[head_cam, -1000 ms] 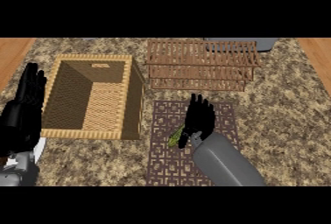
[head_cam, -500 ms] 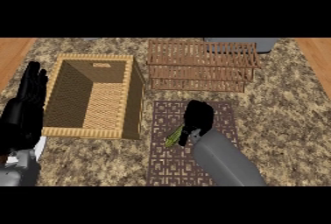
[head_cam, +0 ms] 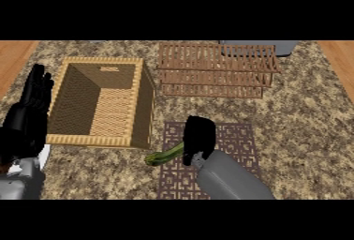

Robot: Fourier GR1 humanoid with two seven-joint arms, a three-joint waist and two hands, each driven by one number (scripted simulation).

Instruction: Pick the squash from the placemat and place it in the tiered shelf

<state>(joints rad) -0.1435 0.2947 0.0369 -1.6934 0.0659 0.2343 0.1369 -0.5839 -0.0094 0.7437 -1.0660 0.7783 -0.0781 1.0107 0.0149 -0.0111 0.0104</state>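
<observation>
right hand [head_cam: 198,137] curled round green squash [head_cam: 163,156], over placemat [head_cam: 239,140]

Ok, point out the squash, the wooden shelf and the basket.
squash [head_cam: 163,156]: head view, on its green end left of the right hand.
wooden shelf [head_cam: 216,70]: head view, on the slats of its middle tier.
basket [head_cam: 146,104]: head view, on its right wall.

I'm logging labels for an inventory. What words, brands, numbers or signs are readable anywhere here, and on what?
None: no readable text shows on the woven wicker basket, brown wooden slatted tiered shelf, dark patterned placemat or green squash.
The pale patch on the basket's far inner wall is too blurred to read.
</observation>
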